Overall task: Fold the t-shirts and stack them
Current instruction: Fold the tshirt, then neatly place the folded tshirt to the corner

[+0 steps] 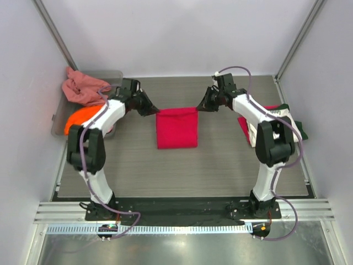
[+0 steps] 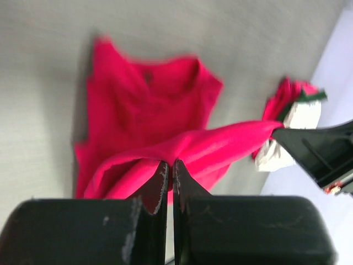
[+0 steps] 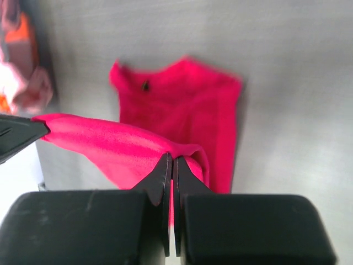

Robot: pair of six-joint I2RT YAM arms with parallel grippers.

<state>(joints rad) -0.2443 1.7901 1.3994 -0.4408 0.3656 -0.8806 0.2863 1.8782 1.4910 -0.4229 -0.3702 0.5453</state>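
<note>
A crimson-red t-shirt lies on the grey table, its far edge lifted and stretched between my two grippers. My left gripper is shut on the shirt's far left corner; the left wrist view shows red cloth pinched at the fingertips. My right gripper is shut on the far right corner, with cloth draped over its fingertips. A stack of folded shirts, cream, dark green and red, lies at the right. Salmon-pink and orange shirts sit in the bin.
A clear grey plastic bin stands at the far left against the wall. White walls enclose the table at the back and both sides. The folded stack also shows in the left wrist view.
</note>
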